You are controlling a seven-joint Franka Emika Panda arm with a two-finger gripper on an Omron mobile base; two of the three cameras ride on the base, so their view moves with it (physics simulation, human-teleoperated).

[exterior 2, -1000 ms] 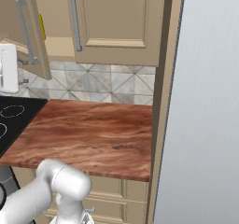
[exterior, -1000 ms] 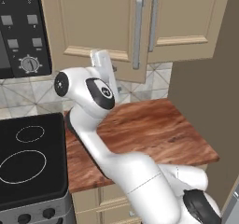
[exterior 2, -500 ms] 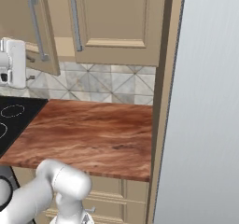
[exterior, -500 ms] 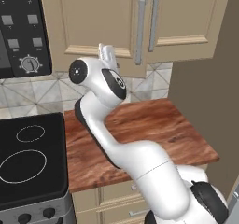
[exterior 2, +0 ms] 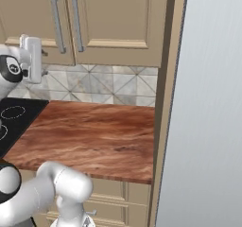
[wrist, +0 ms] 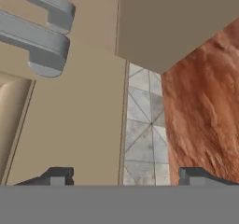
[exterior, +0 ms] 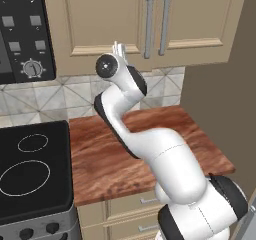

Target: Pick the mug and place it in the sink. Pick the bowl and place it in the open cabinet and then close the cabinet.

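Wood counter (exterior 2: 90,131) bare | cabinet (exterior: 150,24) doors now shut, earlier left door ajar | tool (wrist: 126,176) released, empty.

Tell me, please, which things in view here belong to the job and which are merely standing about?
Job:
- cabinet, both doors shut
- gripper, jaws apart, holding nothing, just under the cabinet's silver handles

Standing about:
- wooden counter
- black cooktop
- tiled backsplash
- drawers below the counter
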